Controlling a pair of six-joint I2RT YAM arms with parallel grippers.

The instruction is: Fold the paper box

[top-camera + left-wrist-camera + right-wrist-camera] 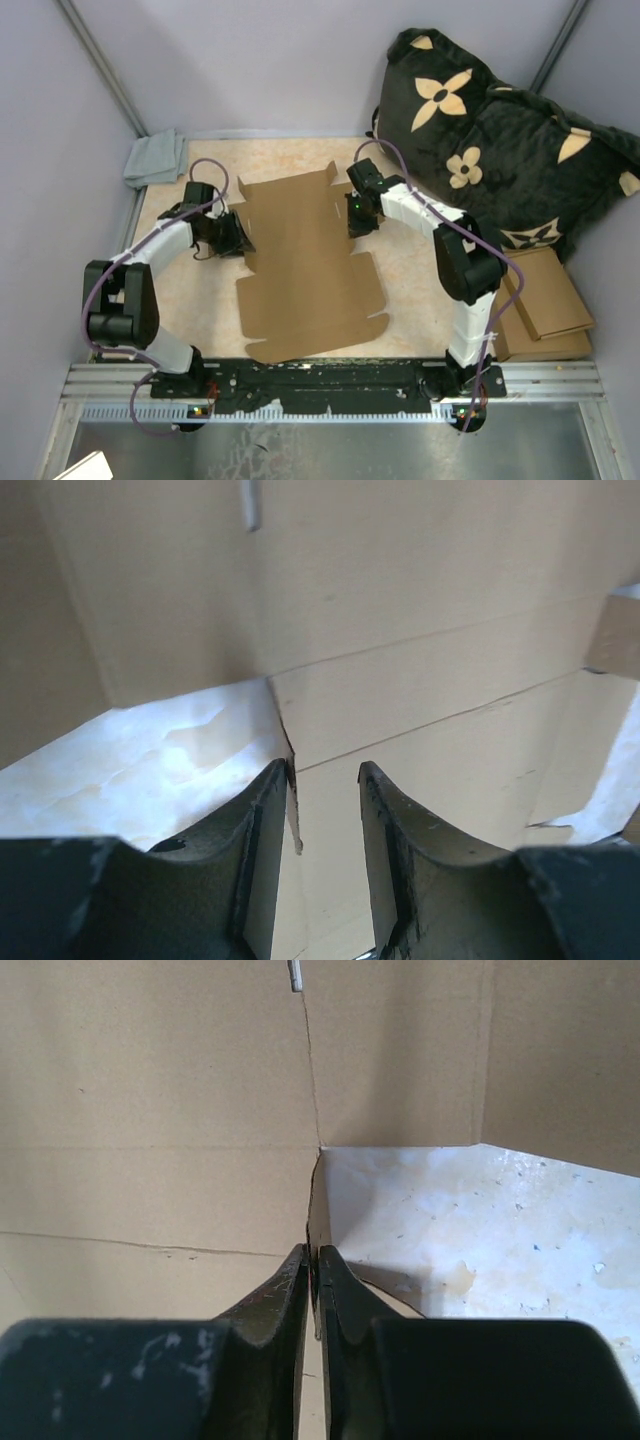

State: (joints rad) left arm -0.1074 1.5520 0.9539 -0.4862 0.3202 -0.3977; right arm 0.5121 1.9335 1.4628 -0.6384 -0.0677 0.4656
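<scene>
The paper box (300, 270) is a flat brown die-cut sheet lying in the middle of the table, with flaps along both sides. My left gripper (240, 236) is at its left edge. In the left wrist view its jaws (325, 780) stand apart, and a raised flap edge runs up between them, close against the left finger (262, 810). My right gripper (356, 222) is at the sheet's right edge. Seen from the right wrist, that gripper (314, 1256) is shut on a thin upright flap edge of the paper box (150, 1110).
A black cushion with tan flowers (500, 150) fills the back right corner. Stacked thicker cardboard pieces (545, 305) lie at the right. A grey cloth (155, 158) sits at the back left. Grey walls close in both sides. The pale tabletop (500, 1230) shows beside the flap.
</scene>
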